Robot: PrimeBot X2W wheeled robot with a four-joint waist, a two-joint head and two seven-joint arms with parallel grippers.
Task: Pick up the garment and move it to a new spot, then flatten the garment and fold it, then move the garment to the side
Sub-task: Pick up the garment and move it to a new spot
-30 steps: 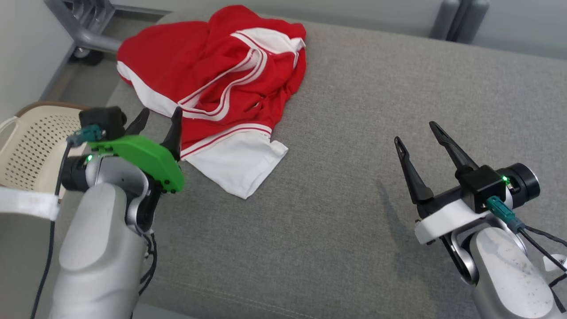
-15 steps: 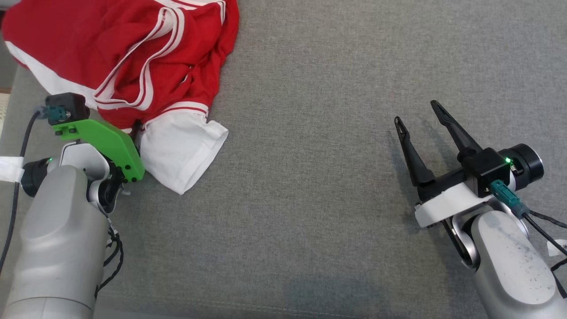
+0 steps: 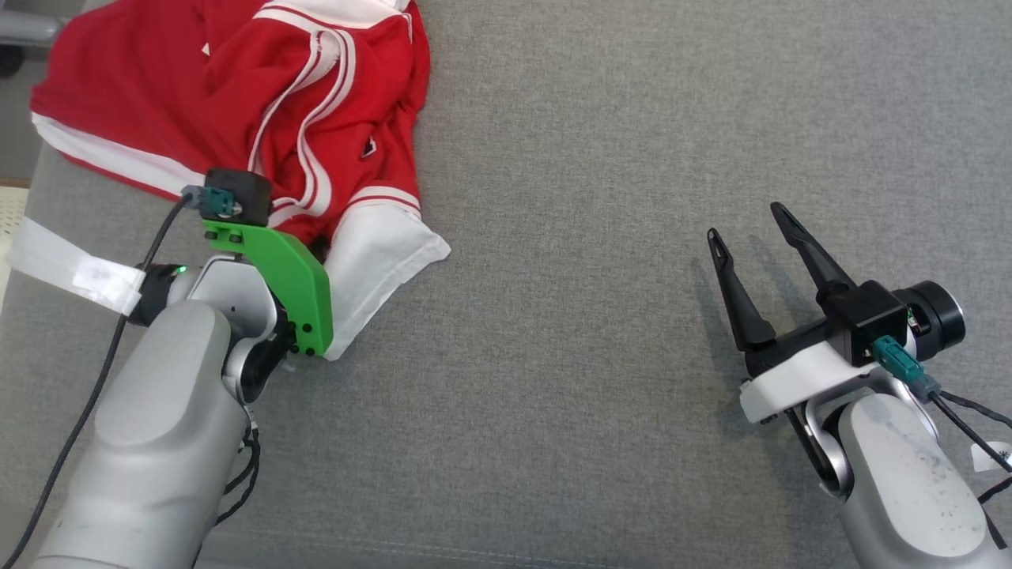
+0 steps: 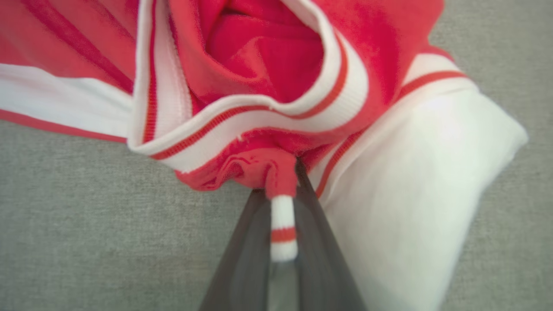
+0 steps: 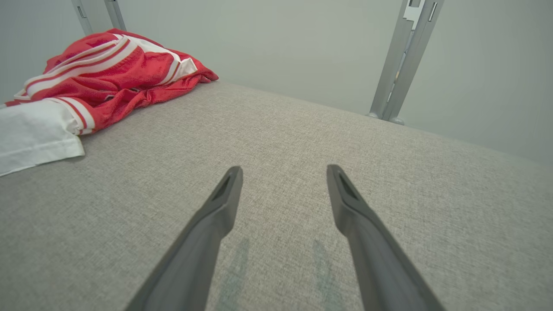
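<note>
While my left end effector is clamped on a striped hem of the red garment, crumpled on the grey cushion, I judge lifting, flattening, folding and setting aside are all left to do. My right end effector stands wide and empty, well apart from the garment.

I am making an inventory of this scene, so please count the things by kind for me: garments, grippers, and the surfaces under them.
Garments: 1, the red and white garment
Grippers: 2, the left gripper shut on a hem of the red and white garment, the right gripper open
Surfaces: 1, the grey fabric surface
Total: 4
</note>
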